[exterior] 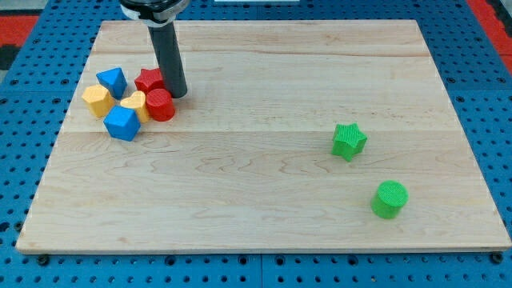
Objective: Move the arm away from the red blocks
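My tip [177, 94] stands at the view's upper left, touching or almost touching the right side of two red blocks. The red star [148, 79] lies just left of the rod. The red cylinder [160, 105] lies just below and left of the tip. Both red blocks sit packed in a cluster with a yellow heart [132, 104], a yellow hexagon [98, 100], a blue triangular block [111, 80] and a blue cube [122, 122].
A green star [349, 141] and a green cylinder [390, 198] lie at the view's right on the wooden board [264, 200]. A blue pegboard [24, 160] surrounds the board.
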### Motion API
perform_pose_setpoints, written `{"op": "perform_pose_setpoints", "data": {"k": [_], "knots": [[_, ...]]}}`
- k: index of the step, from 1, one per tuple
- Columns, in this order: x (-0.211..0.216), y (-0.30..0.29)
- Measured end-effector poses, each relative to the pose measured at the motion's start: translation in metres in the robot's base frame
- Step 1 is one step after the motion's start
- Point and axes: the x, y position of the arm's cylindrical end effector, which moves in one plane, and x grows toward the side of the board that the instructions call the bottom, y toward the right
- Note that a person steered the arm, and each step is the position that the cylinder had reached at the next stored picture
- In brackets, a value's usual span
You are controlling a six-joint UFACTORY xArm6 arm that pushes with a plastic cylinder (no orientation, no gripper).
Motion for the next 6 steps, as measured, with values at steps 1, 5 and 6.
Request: {"op": "perform_pose_setpoints", "data": {"k": [1, 5, 6], "knots": [[-0.053, 0.02], [-0.089, 0.333], [-0.075, 0.455]]}}
